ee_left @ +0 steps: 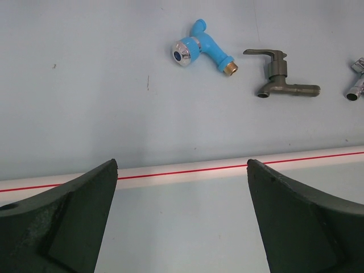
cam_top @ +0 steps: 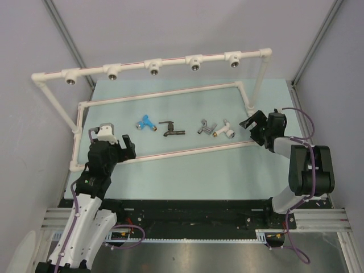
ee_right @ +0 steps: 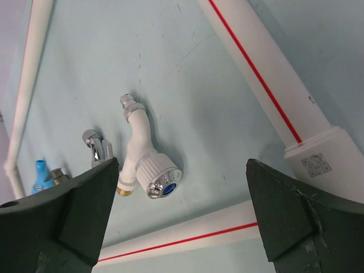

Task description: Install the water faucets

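Four water faucets lie in a row on the pale green table inside the white pipe frame: blue (cam_top: 147, 122) (ee_left: 202, 50), dark brown (cam_top: 170, 129) (ee_left: 281, 75), silver-grey (cam_top: 205, 127) (ee_left: 356, 82) (ee_right: 98, 148) and white (cam_top: 225, 130) (ee_right: 145, 165). My left gripper (cam_top: 120, 143) (ee_left: 182, 170) hovers open over the frame's near pipe (ee_left: 187, 169), short of the blue faucet. Beside the white faucet, to its right, my right gripper (cam_top: 253, 126) (ee_right: 182, 168) stands open. Neither holds anything.
A raised white pipe rail (cam_top: 170, 65) with several forward-facing metal sockets spans the back. A vertical post (cam_top: 259, 79) (ee_right: 273, 85) of the frame stands next to my right gripper. Grey walls close in on both sides.
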Controlling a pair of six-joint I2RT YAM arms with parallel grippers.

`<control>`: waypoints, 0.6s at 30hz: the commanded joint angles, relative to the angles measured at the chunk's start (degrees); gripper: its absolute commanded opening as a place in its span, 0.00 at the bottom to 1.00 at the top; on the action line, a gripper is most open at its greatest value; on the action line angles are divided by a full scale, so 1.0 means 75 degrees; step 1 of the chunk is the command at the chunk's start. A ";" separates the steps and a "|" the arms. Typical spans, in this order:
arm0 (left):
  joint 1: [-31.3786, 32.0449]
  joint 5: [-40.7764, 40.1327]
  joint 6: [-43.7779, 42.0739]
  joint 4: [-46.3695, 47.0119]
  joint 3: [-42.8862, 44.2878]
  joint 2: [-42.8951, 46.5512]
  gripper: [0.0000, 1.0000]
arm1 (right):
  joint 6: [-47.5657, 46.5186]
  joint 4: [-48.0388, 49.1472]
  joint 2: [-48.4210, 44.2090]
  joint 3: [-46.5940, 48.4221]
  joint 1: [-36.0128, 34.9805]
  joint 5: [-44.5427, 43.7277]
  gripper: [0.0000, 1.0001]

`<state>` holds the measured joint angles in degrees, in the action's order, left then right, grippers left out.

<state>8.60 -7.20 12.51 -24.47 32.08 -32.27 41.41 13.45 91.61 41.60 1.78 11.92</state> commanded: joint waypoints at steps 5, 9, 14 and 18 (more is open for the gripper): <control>-0.0069 0.0877 -0.0215 0.0274 0.0048 -0.0138 1.00 | 0.0127 -0.0962 0.0066 0.0066 0.1414 -0.1261 1.00; -0.0057 0.1627 -0.0355 0.0414 0.0001 -0.0407 1.00 | 0.0104 -0.0810 -0.0074 0.0054 0.1754 -0.1565 1.00; -0.0022 0.2750 -0.0426 0.0754 -0.0034 -0.0969 1.00 | -0.0118 -0.0669 -0.0203 0.0148 0.1848 -0.1590 1.00; 0.0516 0.3000 -0.0741 0.0603 0.0281 -0.2163 1.00 | -0.0329 -0.0481 -0.0274 0.0136 0.1685 -0.1473 1.00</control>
<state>9.52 9.85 10.26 -20.91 31.99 -42.74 42.96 11.49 90.96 42.28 14.59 5.93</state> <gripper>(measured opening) 0.996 0.993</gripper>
